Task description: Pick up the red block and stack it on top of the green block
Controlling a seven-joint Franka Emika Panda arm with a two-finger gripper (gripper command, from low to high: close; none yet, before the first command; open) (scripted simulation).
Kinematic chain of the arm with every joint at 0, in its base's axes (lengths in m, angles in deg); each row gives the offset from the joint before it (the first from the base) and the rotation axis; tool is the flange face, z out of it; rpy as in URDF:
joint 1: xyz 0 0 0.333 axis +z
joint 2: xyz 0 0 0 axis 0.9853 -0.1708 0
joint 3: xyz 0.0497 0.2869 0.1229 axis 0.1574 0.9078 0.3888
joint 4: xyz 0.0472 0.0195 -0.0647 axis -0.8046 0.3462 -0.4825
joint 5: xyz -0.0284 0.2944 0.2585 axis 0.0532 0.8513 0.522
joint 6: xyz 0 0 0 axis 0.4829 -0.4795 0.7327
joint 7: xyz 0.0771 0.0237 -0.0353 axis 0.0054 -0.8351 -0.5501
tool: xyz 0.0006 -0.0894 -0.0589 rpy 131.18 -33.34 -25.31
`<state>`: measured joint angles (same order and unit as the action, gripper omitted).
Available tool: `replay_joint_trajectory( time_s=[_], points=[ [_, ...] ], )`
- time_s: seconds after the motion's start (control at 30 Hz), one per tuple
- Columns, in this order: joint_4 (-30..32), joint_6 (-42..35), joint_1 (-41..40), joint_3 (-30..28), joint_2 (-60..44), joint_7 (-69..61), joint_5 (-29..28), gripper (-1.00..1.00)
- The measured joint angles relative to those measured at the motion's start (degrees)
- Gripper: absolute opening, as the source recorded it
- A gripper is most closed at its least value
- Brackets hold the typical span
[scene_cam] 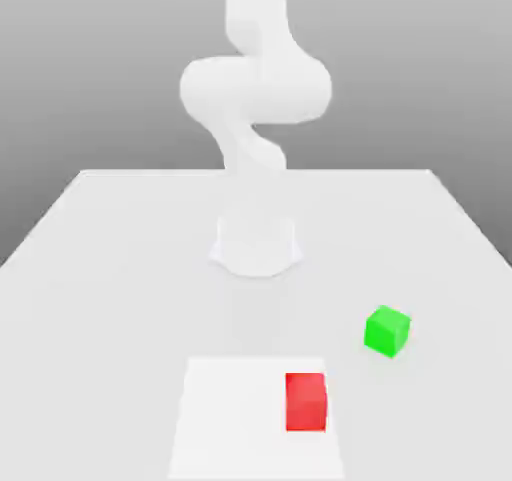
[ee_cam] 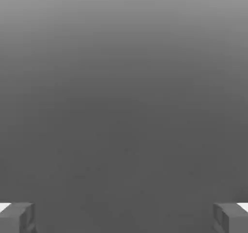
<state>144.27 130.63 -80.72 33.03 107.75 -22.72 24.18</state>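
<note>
The red block [scene_cam: 306,401] is a small plain cube near the front of the white table [scene_cam: 120,269], seen against a paler white rectangle [scene_cam: 225,419]. The green block [scene_cam: 387,330] is a cube of like size, a little farther back and toward the exterior view's right, apart from the red one. In the hand view my gripper [ee_cam: 124,217] is open: its two grey fingertips [ee_cam: 17,217] stand far apart with nothing between them, facing plain grey background.
The white arm [scene_cam: 255,89] rises from its round base [scene_cam: 256,244] at the table's middle and bends upward out of the picture. The table's far edge [scene_cam: 256,172] runs behind the base.
</note>
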Motion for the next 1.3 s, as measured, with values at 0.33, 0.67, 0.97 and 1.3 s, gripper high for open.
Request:
replay_joint_trajectory(
  time_s=[0.33, 0.67, 0.97, 1.3],
  points=[
    [9.17, 10.95, -0.84, 4.15, -21.27, 5.5, -2.73, 0.0],
    [18.21, 21.79, 0.95, 5.99, -41.88, 8.4, -1.93, 0.0],
    [17.87, 33.03, 3.55, 3.03, -56.27, 11.03, -4.73, -1.0],
    [19.14, 26.01, 2.24, 5.01, -47.92, 8.88, -1.78, -1.0]
  ],
)
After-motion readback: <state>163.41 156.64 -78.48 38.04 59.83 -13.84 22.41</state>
